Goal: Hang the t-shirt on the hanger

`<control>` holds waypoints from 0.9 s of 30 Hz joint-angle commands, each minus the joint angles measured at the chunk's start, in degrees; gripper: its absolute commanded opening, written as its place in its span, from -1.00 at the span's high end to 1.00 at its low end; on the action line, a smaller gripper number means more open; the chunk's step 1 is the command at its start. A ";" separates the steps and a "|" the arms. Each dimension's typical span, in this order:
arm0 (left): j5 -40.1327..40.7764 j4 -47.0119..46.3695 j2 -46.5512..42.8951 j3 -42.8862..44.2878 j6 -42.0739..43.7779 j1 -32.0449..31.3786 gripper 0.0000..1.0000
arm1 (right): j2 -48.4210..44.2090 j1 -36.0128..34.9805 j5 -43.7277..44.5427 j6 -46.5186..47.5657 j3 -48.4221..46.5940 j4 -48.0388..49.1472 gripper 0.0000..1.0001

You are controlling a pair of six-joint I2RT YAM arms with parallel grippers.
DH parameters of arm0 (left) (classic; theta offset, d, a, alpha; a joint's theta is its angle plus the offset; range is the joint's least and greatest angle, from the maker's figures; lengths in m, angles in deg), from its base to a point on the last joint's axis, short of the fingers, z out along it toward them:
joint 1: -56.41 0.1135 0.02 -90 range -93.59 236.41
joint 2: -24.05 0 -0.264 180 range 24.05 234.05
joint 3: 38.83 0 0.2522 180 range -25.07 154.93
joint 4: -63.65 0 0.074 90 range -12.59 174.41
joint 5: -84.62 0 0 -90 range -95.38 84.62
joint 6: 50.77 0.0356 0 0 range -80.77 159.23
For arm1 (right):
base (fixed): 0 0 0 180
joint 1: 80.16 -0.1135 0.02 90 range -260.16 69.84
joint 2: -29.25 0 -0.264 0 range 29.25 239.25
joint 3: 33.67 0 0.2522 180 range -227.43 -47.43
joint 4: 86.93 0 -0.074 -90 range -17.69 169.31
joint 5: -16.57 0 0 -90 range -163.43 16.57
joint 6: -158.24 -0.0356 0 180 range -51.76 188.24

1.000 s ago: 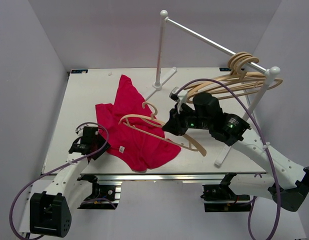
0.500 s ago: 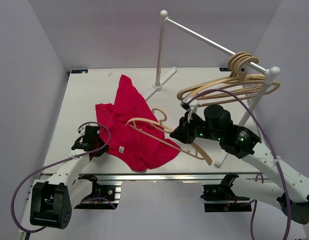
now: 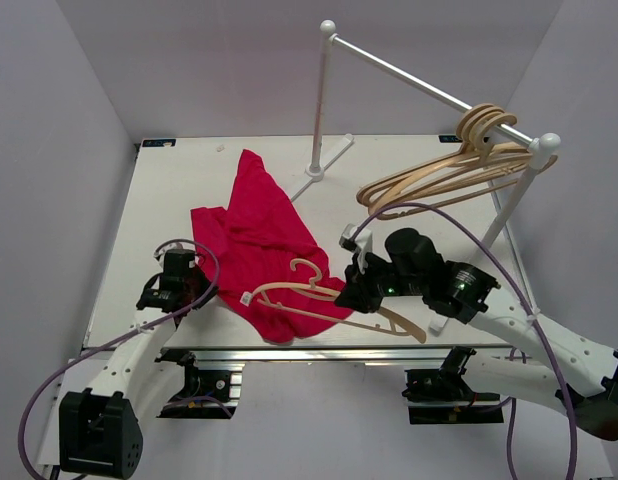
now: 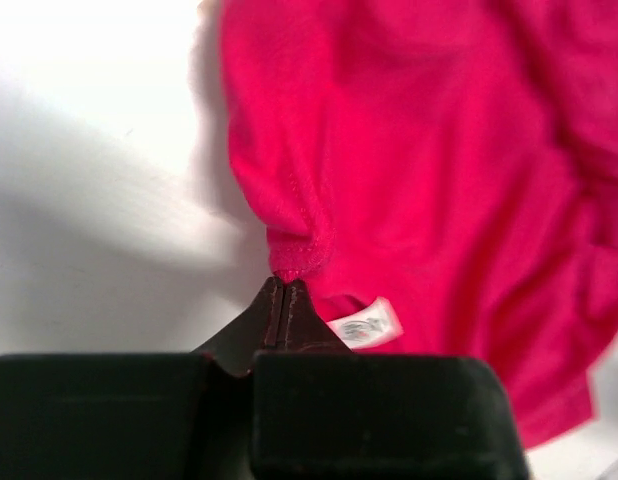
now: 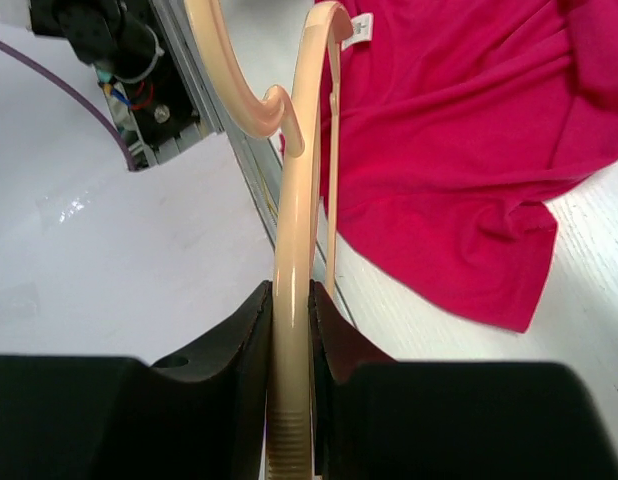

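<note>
The hanger overlaps the t-shirt at its near right, spare hangers on the rail behind.

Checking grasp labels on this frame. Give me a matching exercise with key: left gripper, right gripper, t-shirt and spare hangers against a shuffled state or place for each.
Things:
1. left gripper
2. right gripper
3. t-shirt
4. spare hangers

States or places:
A. hooked on the rack rail
B. shut on the wooden hanger
C. crumpled on the table
D. shut on the t-shirt's edge

Pairs: 1-D, 2-B, 3-C, 4-A
</note>
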 commanded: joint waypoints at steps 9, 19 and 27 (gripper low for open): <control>-3.26 2.23 -3.77 8.00 1.21 -0.11 1.00 | 2.56 -5.76 7.91 2.80 7.06 18.09 1.00; -3.27 3.10 -4.03 8.88 1.21 -0.03 1.00 | 3.17 -12.70 17.04 5.88 10.23 30.81 1.00; -3.53 2.75 -4.21 9.15 0.50 -0.11 1.00 | 4.58 -14.64 22.15 5.53 13.48 36.02 1.00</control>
